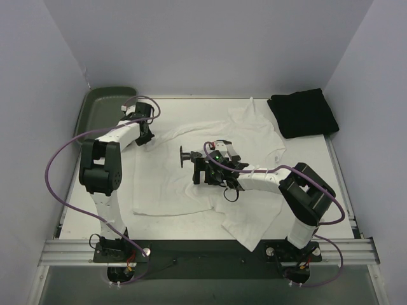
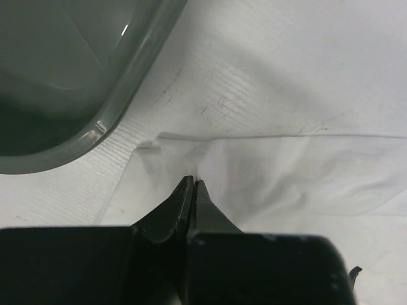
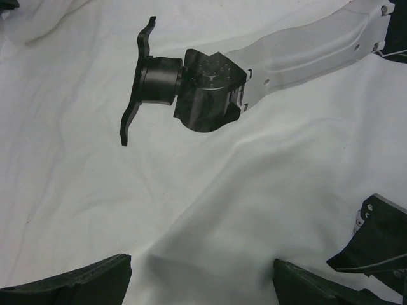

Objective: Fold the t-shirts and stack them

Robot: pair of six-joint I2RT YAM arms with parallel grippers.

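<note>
White t-shirt [image 1: 168, 197] lay spread across the middle of the table [image 1: 184, 229], wrinkled and partly doubled over itself, with one loose part trailing toward the near edge close to the right arm's base. Black t-shirt [image 1: 303, 113] sat as a compact folded bundle in the far right corner, beside the white one's far right edge and touched by neither arm. A dark green tray [image 1: 102, 101] stood at the far left corner. The left gripper [image 2: 193, 184] was down at the white t-shirt's far left edge, just beside the tray's rounded rim. Its jaws were pressed together, with no gap showing between the tips, and a small ridge of white cloth ran up into them, so it was pinching the shirt there. The right gripper [image 3: 200, 276] hovered over the middle of the same shirt, its fingers [image 3: 76, 283] standing wide apart with only rumpled white cloth beneath and nothing held between them. In the right wrist view a white arm link with a black joint crossed the top of the frame above the cloth — which link it was could not be told.
</note>
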